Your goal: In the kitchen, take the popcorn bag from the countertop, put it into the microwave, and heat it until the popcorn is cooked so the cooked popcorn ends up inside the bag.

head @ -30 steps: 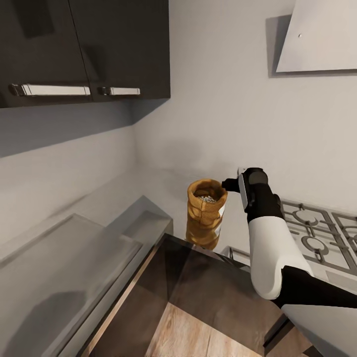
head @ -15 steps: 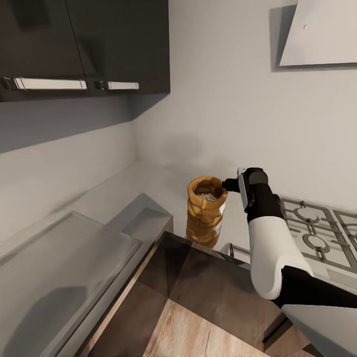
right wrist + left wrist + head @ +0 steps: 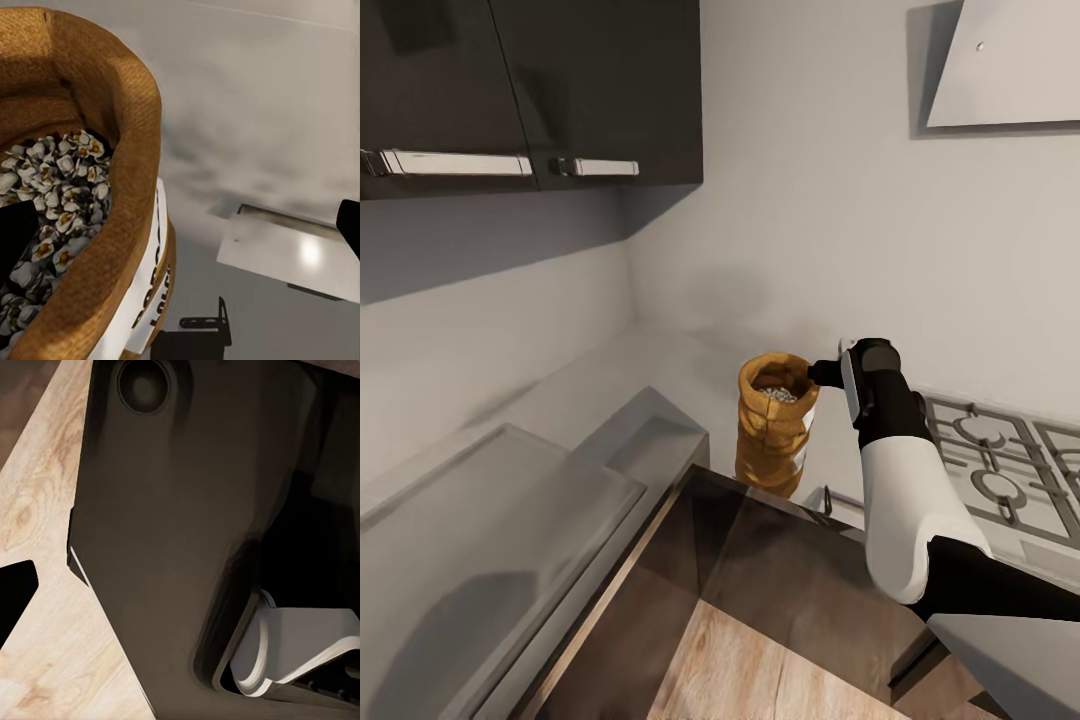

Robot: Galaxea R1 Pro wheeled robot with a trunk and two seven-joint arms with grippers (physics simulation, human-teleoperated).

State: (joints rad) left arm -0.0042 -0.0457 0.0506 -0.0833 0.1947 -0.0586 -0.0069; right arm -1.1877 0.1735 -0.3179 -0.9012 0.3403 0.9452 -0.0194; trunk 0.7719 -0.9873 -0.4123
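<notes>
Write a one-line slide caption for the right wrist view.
Close-up of the popcorn bag, its rolled rim open on a heap of popcorn, with the grey countertop behind it.

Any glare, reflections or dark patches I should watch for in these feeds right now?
Head view: the countertop mirrors the popcorn bag beneath it, and the wall is softly shadowed. Right wrist view: a bright glare spot on the metal surface, popcorn sharp. Left wrist view: mostly dark.

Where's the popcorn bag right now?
Head view, centre: the popcorn bag is upright at the right hand, with the gas hob to its right and the grey wall behind.
</notes>
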